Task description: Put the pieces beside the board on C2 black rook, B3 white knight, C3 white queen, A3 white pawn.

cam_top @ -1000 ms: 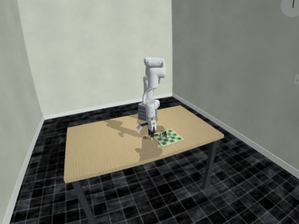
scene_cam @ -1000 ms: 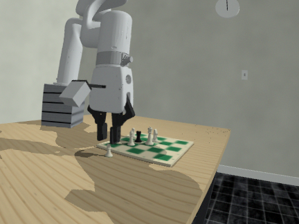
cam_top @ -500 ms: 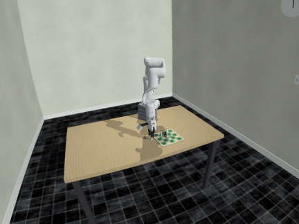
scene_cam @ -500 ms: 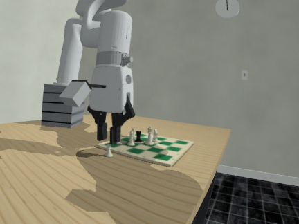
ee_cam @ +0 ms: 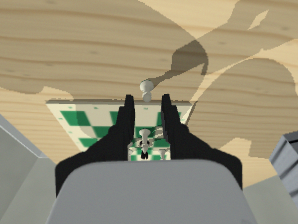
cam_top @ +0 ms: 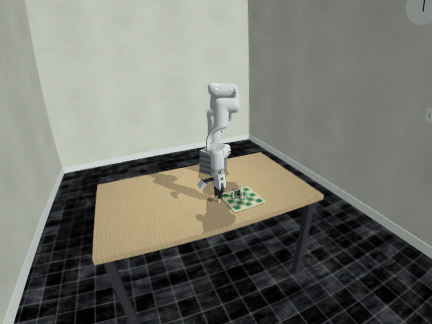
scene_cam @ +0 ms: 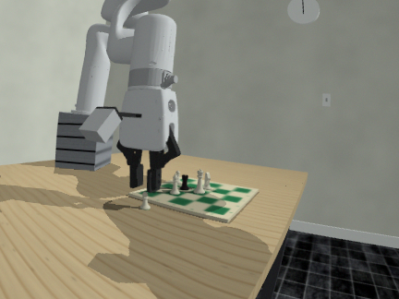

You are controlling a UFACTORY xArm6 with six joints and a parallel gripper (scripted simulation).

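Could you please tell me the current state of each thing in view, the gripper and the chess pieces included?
Black two-finger gripper: open, holding nothing, pointing down by the board's edge.
Small white pawn: upright on the wooden table, off the board, not gripped.
Black rook: upright on the board.
Four white pieces: upright on the board; squares unreadable.
Green-and-cream chessboard: lying flat.

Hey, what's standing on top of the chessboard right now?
On the chessboard: a black rook among four white pieces. A white pawn stands off it on the table. The gripper covers part of the board's left side, so squares there are hidden.
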